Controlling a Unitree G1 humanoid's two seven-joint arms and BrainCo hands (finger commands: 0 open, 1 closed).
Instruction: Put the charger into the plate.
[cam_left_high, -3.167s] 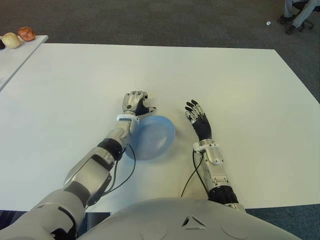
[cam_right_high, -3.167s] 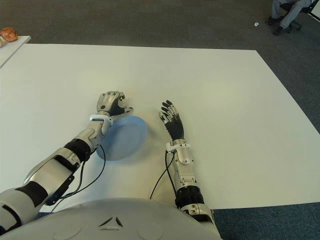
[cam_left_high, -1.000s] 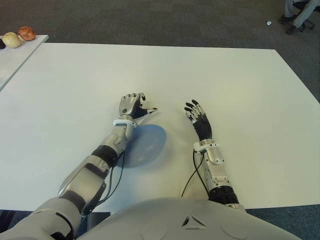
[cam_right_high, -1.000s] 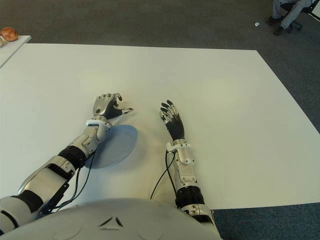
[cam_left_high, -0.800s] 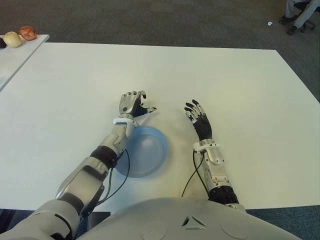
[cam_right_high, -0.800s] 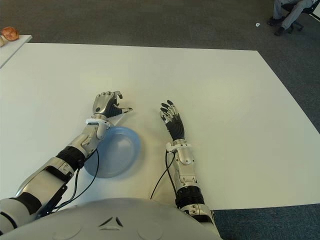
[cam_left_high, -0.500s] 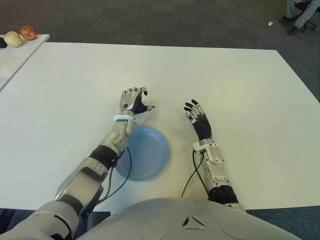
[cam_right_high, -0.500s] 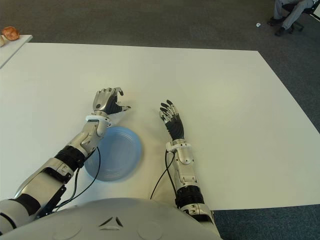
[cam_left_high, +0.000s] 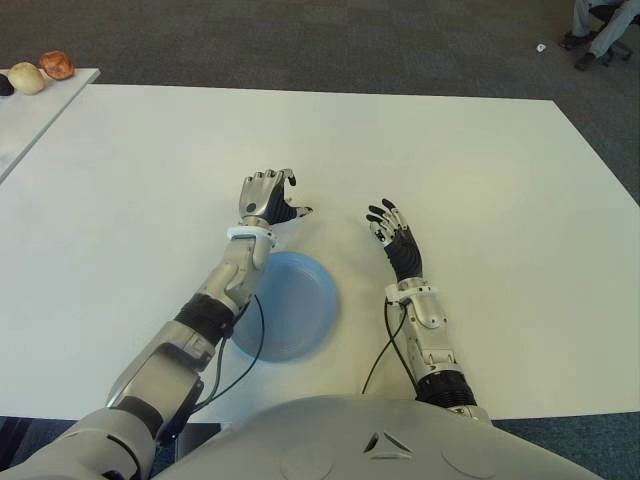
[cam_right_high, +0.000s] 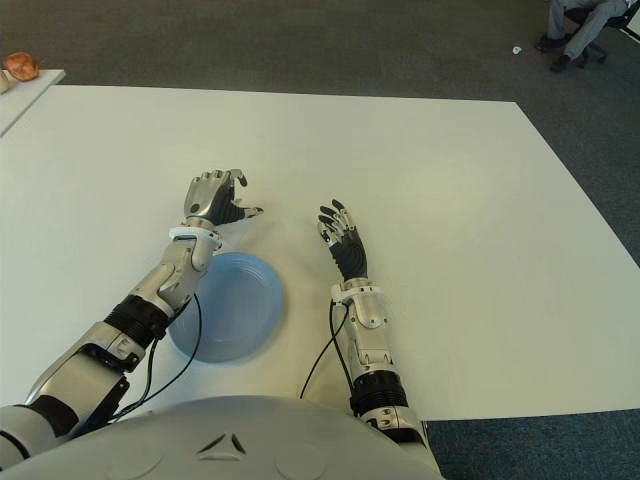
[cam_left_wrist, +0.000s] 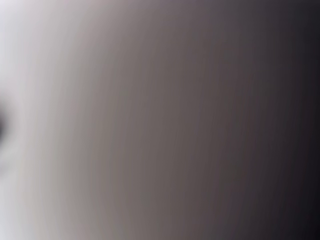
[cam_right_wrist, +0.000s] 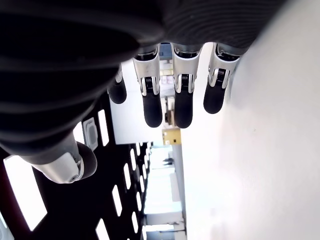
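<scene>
A light blue plate (cam_left_high: 300, 310) lies flat on the white table (cam_left_high: 480, 170), just in front of me. My left hand (cam_left_high: 268, 198) hovers just beyond the plate's far rim, fingers loosely bent, thumb out, holding nothing I can see. My left forearm crosses the plate's left edge. To the right of the plate my right hand (cam_left_high: 392, 232) shows its palm turned inward, with its fingers (cam_right_wrist: 152, 107) open, slightly curled and empty. No charger shows in any view. The left wrist view is a featureless blur.
A second table at the far left carries round objects (cam_left_high: 25, 77). A person's legs and a chair (cam_left_high: 600, 25) show on the carpet at the far right. Black cables (cam_left_high: 385, 345) trail from both wrists.
The plate, held tilted at its rim by my left hand, has dropped flat and sits nearer to me. The left hand let go and drew slightly away. The right hand has not moved.
</scene>
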